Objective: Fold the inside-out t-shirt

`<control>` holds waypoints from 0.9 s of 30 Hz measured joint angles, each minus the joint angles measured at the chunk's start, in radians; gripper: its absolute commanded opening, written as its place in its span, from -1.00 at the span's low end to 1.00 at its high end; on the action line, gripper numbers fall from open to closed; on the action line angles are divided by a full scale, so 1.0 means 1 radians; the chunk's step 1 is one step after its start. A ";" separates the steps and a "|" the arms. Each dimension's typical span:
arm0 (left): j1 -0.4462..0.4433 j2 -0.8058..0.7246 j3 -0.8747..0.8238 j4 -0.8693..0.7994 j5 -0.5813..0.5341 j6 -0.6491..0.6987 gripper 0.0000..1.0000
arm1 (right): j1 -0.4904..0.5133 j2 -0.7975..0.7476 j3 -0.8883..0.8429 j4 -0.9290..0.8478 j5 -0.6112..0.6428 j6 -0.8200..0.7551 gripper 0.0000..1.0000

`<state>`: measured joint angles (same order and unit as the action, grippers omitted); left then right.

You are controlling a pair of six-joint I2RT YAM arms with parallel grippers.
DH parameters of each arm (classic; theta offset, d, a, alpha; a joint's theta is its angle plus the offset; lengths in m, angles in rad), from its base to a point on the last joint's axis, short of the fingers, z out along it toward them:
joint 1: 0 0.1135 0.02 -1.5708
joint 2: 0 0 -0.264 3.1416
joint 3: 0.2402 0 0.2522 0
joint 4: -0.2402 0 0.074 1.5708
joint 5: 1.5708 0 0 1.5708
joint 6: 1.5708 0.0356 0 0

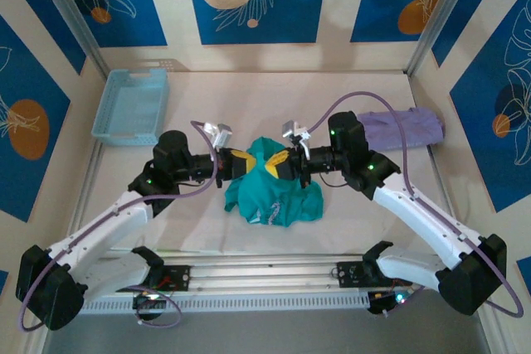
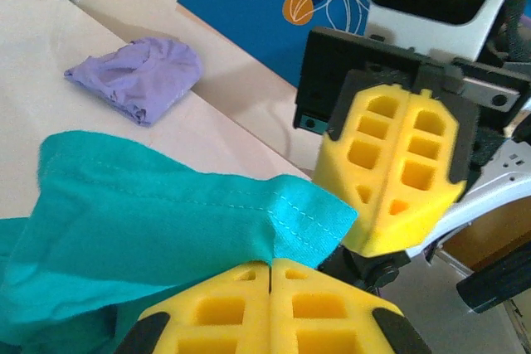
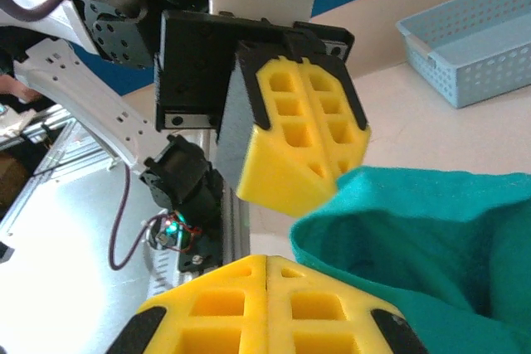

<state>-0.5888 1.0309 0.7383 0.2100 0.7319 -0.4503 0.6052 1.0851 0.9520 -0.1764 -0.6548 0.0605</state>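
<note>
Top external view: two arms reach in from the near edge and their tips meet over the middle of the worktop [image 1: 207, 230]. One inside-out t-shirt [image 1: 274, 196], teal-green, lies bunched in a heap there, its upper edge drawn up between the two tools. The left tool [image 1: 243, 157] comes in from the left and the right tool [image 1: 276, 162] from the right, nearly touching each other.

Left wrist view: the left tool's two yellow fingers [image 2: 224, 312] are pressed flat together with a stitched hem of the shirt coming out of the seam between them. The right tool faces it, also with its pair of fingers closed, near the corner of that same hem.

One pale lavender garment [image 1: 400, 128] lies crumpled at the far right, well apart from the shirt. One light blue basket [image 1: 131, 105] sits at the far left.
</note>
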 measured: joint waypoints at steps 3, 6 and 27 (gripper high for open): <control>0.000 0.003 0.000 -0.004 0.000 0.008 -1.00 | 0.036 0.005 0.043 -0.043 0.005 0.001 -1.00; 0.000 0.005 0.000 -0.005 0.000 0.014 -1.00 | 0.076 0.007 0.078 -0.099 0.013 -0.026 -0.94; 0.000 -0.009 -0.005 0.022 0.019 0.015 -1.00 | -0.201 0.275 0.073 -0.137 0.217 0.375 0.37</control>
<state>-0.5888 1.0218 0.7338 0.2317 0.7506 -0.4351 0.4042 1.3602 1.0252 -0.3134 -0.4381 0.4355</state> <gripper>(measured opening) 0.039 0.677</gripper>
